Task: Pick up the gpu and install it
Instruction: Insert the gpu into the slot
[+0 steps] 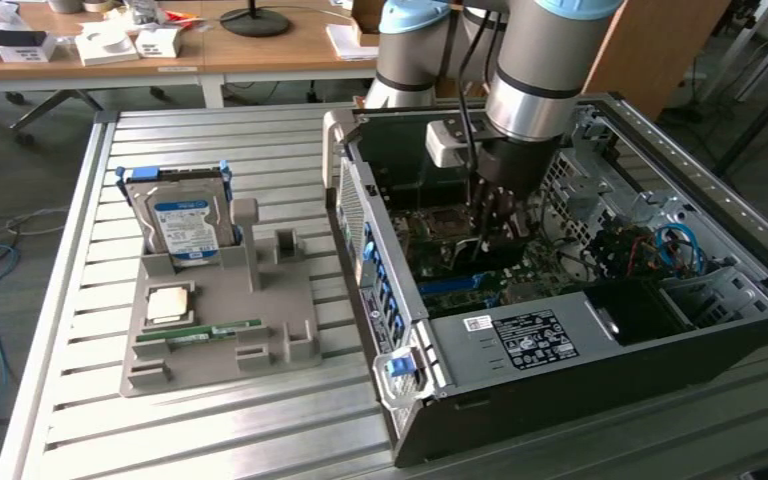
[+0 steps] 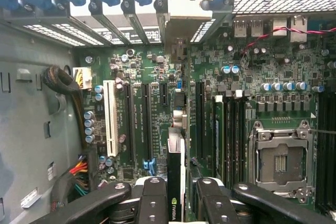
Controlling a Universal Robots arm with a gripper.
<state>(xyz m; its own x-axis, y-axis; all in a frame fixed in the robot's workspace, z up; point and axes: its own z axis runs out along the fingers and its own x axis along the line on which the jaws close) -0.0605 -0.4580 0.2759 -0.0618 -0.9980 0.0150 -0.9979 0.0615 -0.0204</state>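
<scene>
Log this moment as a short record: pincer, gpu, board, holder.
pincer: closed on the gpu, down inside the open computer case
gpu: held edge-on over the motherboard's long slots; whether it is seated cannot be told
motherboard: long slots bare
grey holder: on the table beside the case, at the exterior view's left; hard drive standing upright in it, memory stick lying flat

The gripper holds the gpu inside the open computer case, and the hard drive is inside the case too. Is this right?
One part is wrong: the hard drive stands on the grey holder outside the computer case, as the exterior view shows. The gripper does hold the gpu inside it.
</scene>
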